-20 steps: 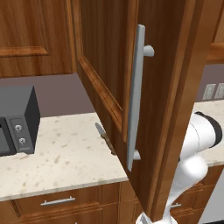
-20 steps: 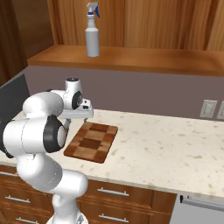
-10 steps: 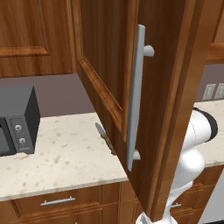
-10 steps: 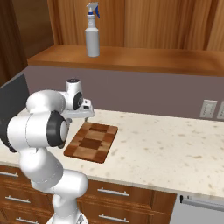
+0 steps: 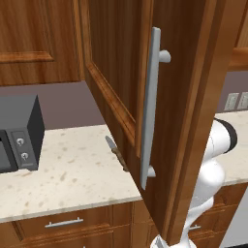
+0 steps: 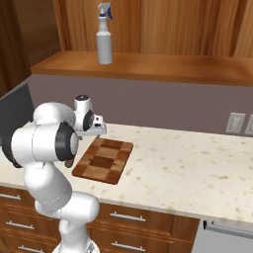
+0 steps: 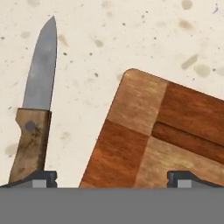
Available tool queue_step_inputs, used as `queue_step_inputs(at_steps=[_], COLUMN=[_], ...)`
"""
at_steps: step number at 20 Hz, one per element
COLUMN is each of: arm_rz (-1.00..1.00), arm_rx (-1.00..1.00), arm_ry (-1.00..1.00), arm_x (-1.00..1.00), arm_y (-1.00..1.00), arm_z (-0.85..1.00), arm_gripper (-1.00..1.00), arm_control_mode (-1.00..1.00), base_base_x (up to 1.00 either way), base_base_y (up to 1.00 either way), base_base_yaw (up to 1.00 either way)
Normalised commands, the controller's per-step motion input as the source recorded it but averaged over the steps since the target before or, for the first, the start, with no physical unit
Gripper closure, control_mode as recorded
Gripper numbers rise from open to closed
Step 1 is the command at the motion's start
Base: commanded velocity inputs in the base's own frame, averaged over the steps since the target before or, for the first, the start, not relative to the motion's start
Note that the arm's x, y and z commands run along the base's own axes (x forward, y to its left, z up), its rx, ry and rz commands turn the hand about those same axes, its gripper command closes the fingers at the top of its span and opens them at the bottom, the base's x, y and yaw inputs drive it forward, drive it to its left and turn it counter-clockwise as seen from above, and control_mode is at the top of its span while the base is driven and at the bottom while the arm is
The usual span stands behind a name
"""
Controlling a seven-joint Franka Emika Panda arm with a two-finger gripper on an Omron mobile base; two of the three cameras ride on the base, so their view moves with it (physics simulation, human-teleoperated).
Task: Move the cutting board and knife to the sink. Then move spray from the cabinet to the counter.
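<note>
In the hand view my gripper (image 7: 111, 180) is open, its fingertips (image 7: 34, 178) wide apart just above the counter (image 7: 131, 35). It straddles the left edge of the patchwork cutting board (image 7: 162, 140), with the left finger over the wooden handle of the knife (image 7: 35, 109), which lies beside the board. Nothing is held. In the right base view the gripper (image 6: 96, 129) hangs over the far left corner of the cutting board (image 6: 104, 160). The blue-topped spray (image 6: 104, 34) stands upright on the shelf of the open cabinet (image 6: 148, 71). The sink is out of view.
The open cabinet door (image 5: 193, 97) with its long silver handle (image 5: 150, 106) juts out over the counter (image 5: 72, 174), and the knife (image 5: 116, 152) lies just behind its lower edge. A dark microwave (image 5: 19, 131) stands at the left. Wall outlets (image 6: 236, 122) sit at the right.
The arm has shifted slightly over the board's corner. The board, knife and spray have not moved, and the gripper stays open.
</note>
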Motion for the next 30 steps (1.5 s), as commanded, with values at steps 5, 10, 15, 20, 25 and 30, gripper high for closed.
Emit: queue_step_inputs(at_steps=[5,10,15,20,25,30], arm_rz=[0.00,0.00,0.00,0.00,0.00,0.00], arm_rx=[0.00,0.00,0.00,0.00,0.00,0.00], arm_ry=[0.00,0.00,0.00,0.00,-0.02,-0.04], arm_x=[0.42,0.38,0.29,0.29,0.26,0.13], arm_y=[0.01,0.06,0.12,0.10,0.03,0.00], arm_z=[-0.13,-0.05,-0.21,-0.29,-0.26,-0.32], arm_gripper=[-1.00,-1.00,-1.00,-1.00,-1.00,-1.00], arm_control_mode=[-1.00,-1.00,-1.00,-1.00,-1.00,-1.00], base_base_x=[0.00,0.00,0.00,0.00,0.00,0.00], base_base_y=[0.00,0.00,0.00,0.00,0.00,0.00], base_base_yaw=[0.00,0.00,0.00,0.00,0.00,0.00])
